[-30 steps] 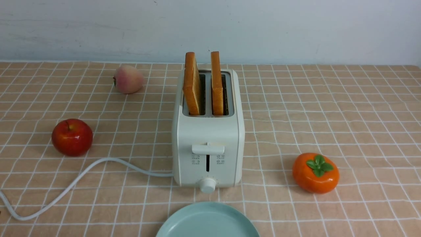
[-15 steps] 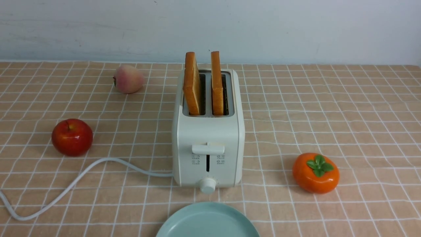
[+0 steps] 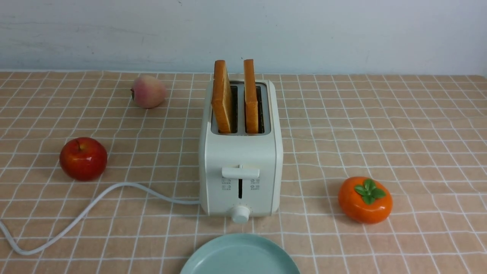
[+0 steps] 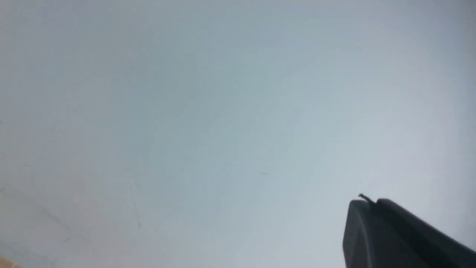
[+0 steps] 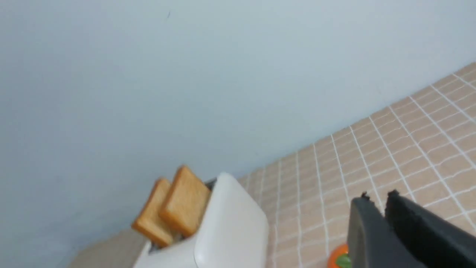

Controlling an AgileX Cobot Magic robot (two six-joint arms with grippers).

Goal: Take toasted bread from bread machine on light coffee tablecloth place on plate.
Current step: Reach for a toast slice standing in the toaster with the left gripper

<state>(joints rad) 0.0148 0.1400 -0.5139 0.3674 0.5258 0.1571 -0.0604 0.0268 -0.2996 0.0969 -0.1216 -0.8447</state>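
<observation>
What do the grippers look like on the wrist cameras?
Left gripper: matte dark grey-black fingers, rounded tip with a tiny dark nub. Right gripper: the same, two flat charcoal fingers, each with a small nub at its tip. No cables or markings show, and the arms themselves are out of every view.

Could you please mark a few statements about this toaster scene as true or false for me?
1. Both slices of toasted bread stand in the bread machine. True.
2. One slice already lies on the plate. False: both slices are in the slots, and the plate's visible part is bare.
3. The red apple sits to the bread machine's right. False: it sits to the left; the orange persimmon is on the right.
4. The plate lies nearer the robot than the bread machine. True.
</observation>
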